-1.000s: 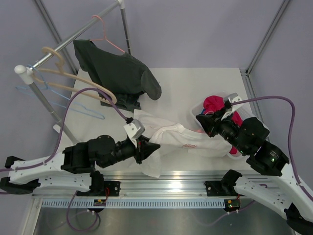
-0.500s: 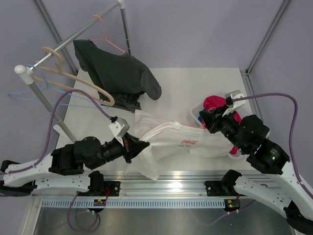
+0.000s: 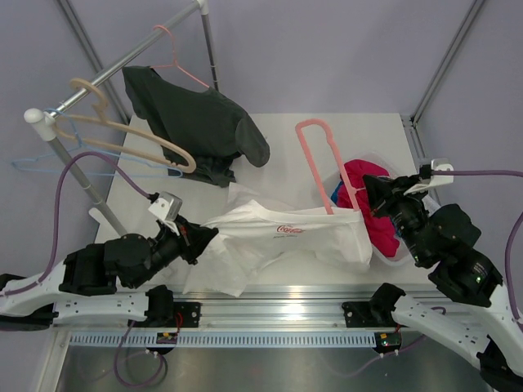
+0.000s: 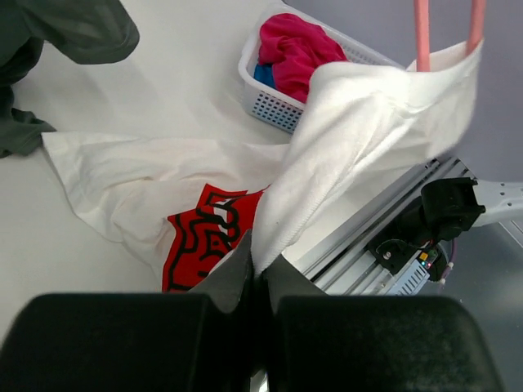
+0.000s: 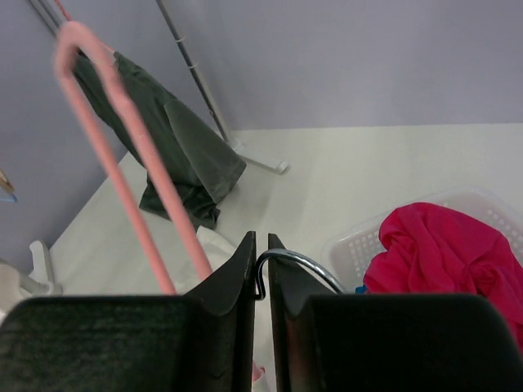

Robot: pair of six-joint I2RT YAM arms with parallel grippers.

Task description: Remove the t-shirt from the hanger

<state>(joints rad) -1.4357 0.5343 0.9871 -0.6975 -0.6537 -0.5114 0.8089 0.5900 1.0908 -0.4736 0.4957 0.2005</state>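
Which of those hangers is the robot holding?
The thick pink hanger, pinched by its right hand, with the white t-shirt on it. The other hangers hang on the rail.

White counter point(image 3: 327, 135) enclosed by plain lavender-grey walls point(image 3: 327, 49), with slanted metal frame struts point(image 3: 444, 61) rising beside it. A metal garment rail point(image 3: 122, 61) on a white-capped post stands at the far left, and a ribbed aluminium rail point(image 3: 278, 314) runs along the near edge. Lighting is even and diffuse, with soft shadows.

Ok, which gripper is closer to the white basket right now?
Right. The right gripper is right by the basket, clamped on the hanger by its hook. The left gripper is across the table, pinching the t-shirt at its other end.
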